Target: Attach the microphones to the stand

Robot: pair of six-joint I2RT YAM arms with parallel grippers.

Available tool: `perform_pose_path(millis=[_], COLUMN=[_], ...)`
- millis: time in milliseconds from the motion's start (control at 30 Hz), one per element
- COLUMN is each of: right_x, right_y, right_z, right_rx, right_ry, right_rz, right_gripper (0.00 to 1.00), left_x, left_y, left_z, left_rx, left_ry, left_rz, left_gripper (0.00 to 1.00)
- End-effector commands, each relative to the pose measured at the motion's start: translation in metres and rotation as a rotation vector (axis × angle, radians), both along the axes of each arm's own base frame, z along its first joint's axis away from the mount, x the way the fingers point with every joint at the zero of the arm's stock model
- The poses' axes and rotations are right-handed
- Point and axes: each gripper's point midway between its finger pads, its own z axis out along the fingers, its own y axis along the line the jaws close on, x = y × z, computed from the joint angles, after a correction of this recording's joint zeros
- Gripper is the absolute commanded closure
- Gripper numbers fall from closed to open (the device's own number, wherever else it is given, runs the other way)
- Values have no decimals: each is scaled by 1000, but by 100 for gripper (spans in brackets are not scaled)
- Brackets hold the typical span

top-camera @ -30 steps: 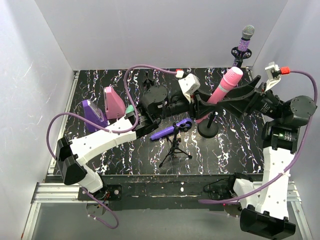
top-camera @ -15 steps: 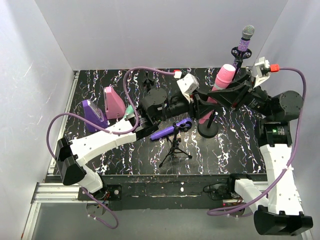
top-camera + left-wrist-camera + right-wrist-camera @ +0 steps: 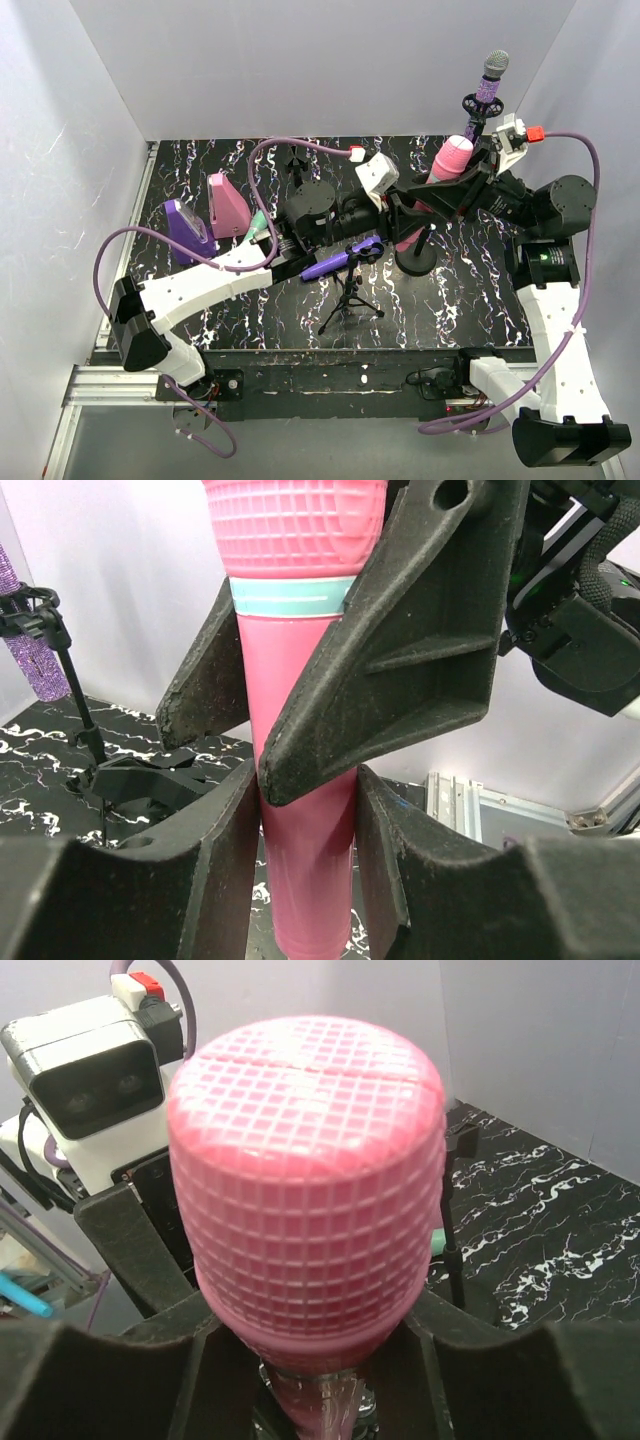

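The pink microphone (image 3: pixel 447 162) stands tilted, head up, held by both arms above the black round-based stand (image 3: pixel 418 262). My left gripper (image 3: pixel 405 215) is shut on its lower handle (image 3: pixel 300 810). My right gripper (image 3: pixel 442 192) is shut just below the gridded head (image 3: pixel 305 1180), its fingers (image 3: pixel 400 660) flanking the teal band. The glittery purple microphone (image 3: pixel 492 80) sits clipped in a tall stand at the back right. The plain purple microphone (image 3: pixel 335 263) lies in a small tripod stand (image 3: pixel 350 300). A tip of the mint green microphone (image 3: pixel 258 222) shows beside the left arm.
A pink wedge-shaped box (image 3: pixel 228 205) and a purple one (image 3: pixel 187 228) stand at the left of the black marbled table (image 3: pixel 480 300). White walls close in on three sides. The tall stand's pole (image 3: pixel 75 700) is just right of the held microphone.
My right arm has swung left and its gripper has closed on the pink microphone under the head. The microphone now stands more upright. The left gripper kept its hold.
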Motion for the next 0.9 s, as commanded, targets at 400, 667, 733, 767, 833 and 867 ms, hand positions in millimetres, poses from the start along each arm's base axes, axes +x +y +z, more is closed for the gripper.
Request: perform_pose_path(millis=[400,667,733,767,833,867], right_x=[2,22,28,31,35,36], right_y=[0,16,19,20,22,23], right_z=[46,18,11,8,2,0], right_rx=[48,62,58,54,47,44], right_ry=[-152,-54,-35,-31,-21,-18], right_rz=[-63,-47,-44,-46,-42,-39], right_gripper=[99,99,99,99,99,99], left_x=[-12,-44,-49,-50,-48,-47], left_y=[138,184,188,189,189,188], left_z=[33,-72,-93,-99,-120,-125], left_rx=[-36,172,184,184,208,213], left_ry=[-11,42,57,60,74,77], left_rz=[305,268,256,256,263,265], left_gripper=[2,2,2,2,2,2])
